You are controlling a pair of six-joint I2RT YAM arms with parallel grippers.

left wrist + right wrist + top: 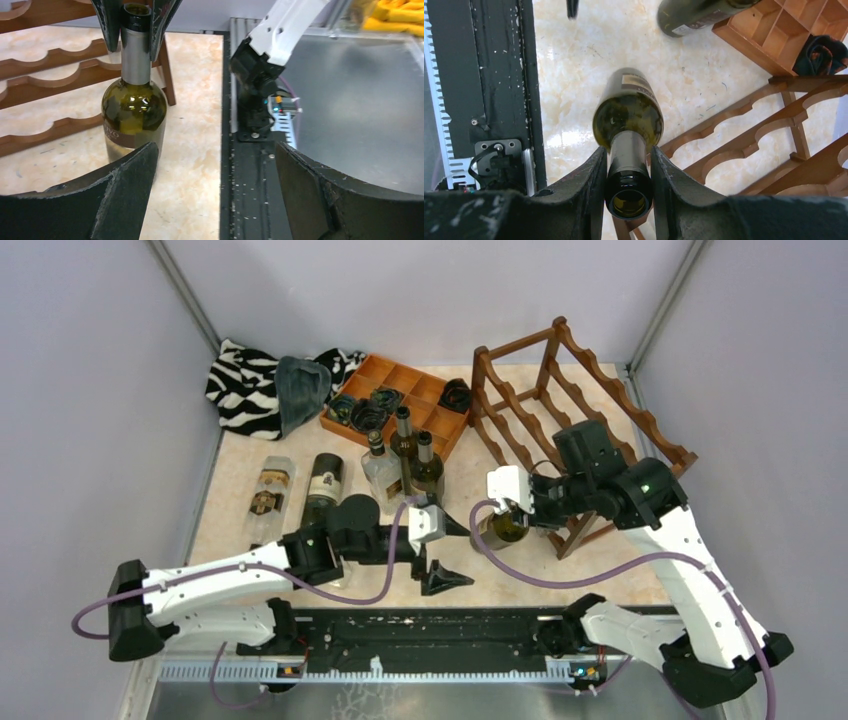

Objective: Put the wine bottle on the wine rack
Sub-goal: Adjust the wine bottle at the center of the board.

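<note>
wine bottle point(505, 525) of dark green glass with a pale label is held tilted just beside the near corner post of the reddish-brown wooden wine rack point(580, 400) with wavy scalloped rails. it is outside the rack and in none of its cradles. black two-finger right gripper point(628, 165) is clamped on the bottle's neck just under the open mouth, one finger on each side. black left gripper point(448, 554) hovers near the bottle on the side away from the rack, jaws spread wide and holding nothing. a left finger hides the bottle's base, so contact with the beige marbled tabletop point(465, 475) cannot be told. flat orange-brown wooden compartment tray point(400, 390) sits just beside the rack.
</note>
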